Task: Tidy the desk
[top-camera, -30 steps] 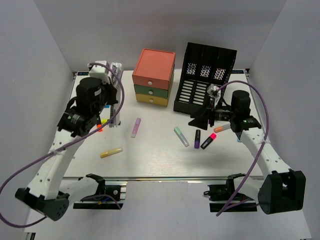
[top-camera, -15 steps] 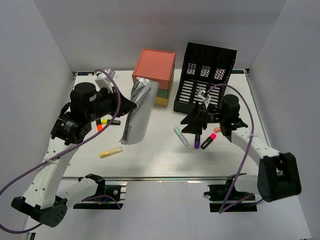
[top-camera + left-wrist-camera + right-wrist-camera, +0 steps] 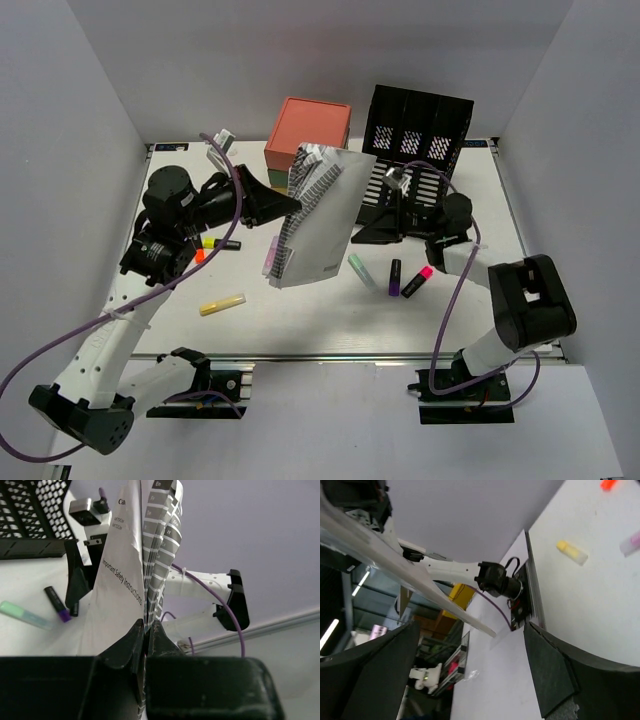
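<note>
White paper booklet is hanging above the tabletop, pinched by the left jaws, its long axis running 1 to 7 o'clock, while the right jaws, spread wide, are hovering nearer the file rack at 2 o'clock.

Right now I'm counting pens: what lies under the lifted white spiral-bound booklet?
Only a lilac highlighter shows at the booklet's lower-left edge; the white desk beneath is otherwise covered.
</note>
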